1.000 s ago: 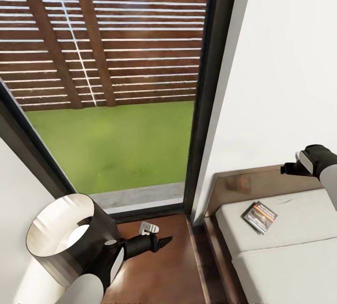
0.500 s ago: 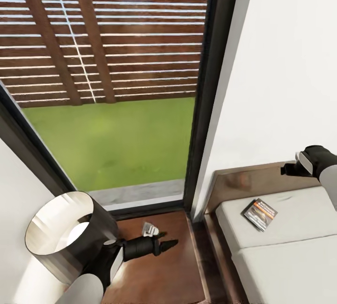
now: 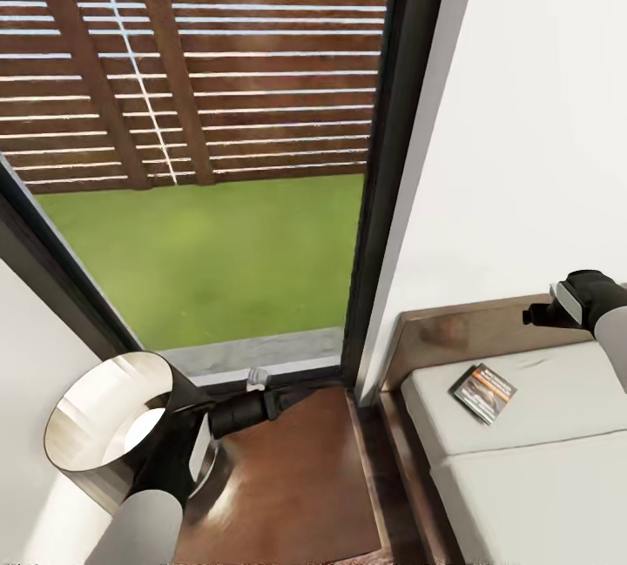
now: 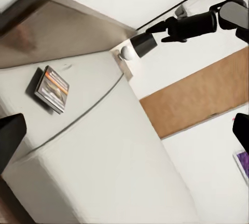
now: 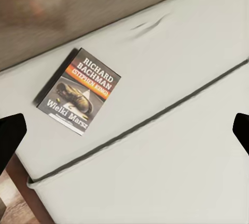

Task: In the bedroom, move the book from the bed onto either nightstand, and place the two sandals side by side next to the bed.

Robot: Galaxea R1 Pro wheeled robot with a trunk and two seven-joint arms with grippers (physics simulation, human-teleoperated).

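Observation:
The book [image 3: 483,392] lies flat on the bed's off-white mattress [image 3: 540,487], near the dark headboard [image 3: 461,334]; its orange title shows in the right wrist view [image 5: 80,97] and it appears again in the left wrist view [image 4: 52,89]. My right gripper [image 3: 538,314] hovers above the headboard, over and to the right of the book, open [image 5: 124,130] with nothing between its fingers. Over the nightstand [image 3: 296,478] beside the bed, my left gripper [image 3: 259,398] is open [image 4: 124,133] and empty, aimed toward the bed. The sandals are out of view.
A lamp with a dark round shade [image 3: 104,434] stands at the nightstand's left, right against my left arm. A tall black-framed window [image 3: 383,199] rises behind the nightstand, and a white wall [image 3: 540,130] backs the bed.
My left gripper has pulled back from above the nightstand's middle toward the window and lamp, turning to face the bed. The right arm and the book have stayed put.

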